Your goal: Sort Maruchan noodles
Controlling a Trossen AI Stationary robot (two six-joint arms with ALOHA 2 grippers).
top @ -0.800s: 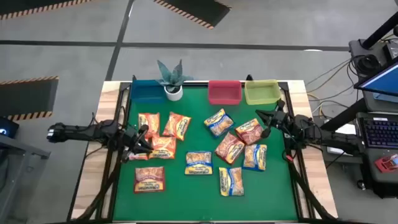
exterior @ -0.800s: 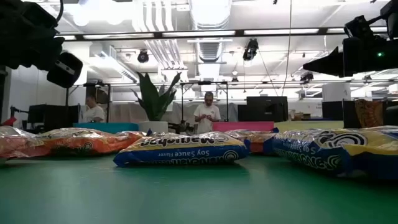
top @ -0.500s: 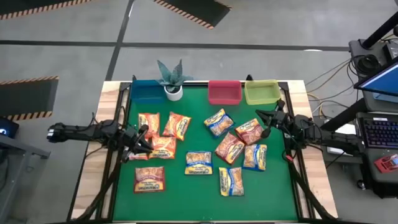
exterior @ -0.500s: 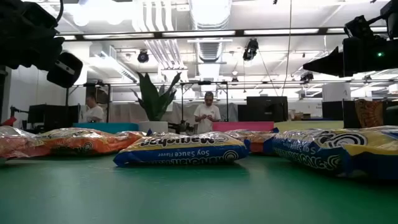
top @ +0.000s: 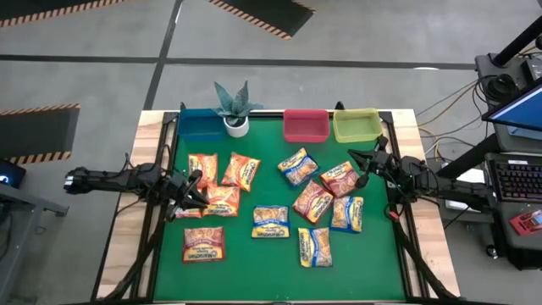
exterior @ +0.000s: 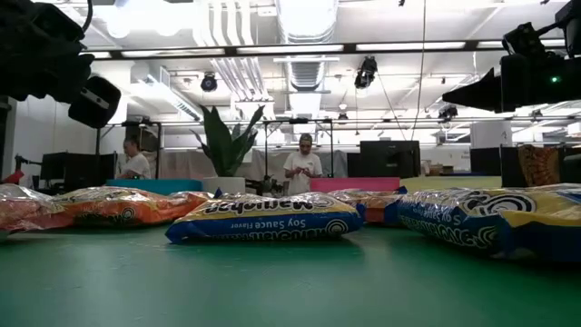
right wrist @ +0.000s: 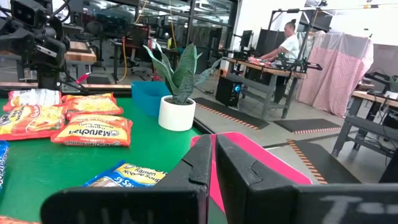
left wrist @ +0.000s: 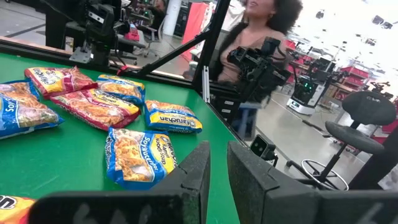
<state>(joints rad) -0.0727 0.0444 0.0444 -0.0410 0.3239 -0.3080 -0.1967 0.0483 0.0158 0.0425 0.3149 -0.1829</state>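
Several Maruchan packets lie flat on the green mat. Orange ones (top: pixel 202 167) (top: pixel 240 170) (top: pixel 222 200) sit toward the left, and a red one (top: pixel 203 243) lies nearer. Blue-and-yellow ones (top: pixel 271 220) (top: pixel 314 246) (top: pixel 347 213) (top: pixel 297 166) and red ones (top: pixel 313 202) (top: pixel 340 178) lie in the middle and right. My left gripper (top: pixel 200 188) (left wrist: pixel 217 162) hovers shut over the left orange packets. My right gripper (top: pixel 356 163) (right wrist: pixel 213 152) hovers shut beside the right red packet. In the low view both arms hang well above the mat.
Along the far edge stand a blue bin (top: pixel 200 124), a potted plant in a white pot (top: pixel 235 119), a red bin (top: pixel 306 125) and a yellow-green bin (top: pixel 356 125). Bare mat (top: pixel 254 271) lies along the near edge. People stand in the room beyond the table.
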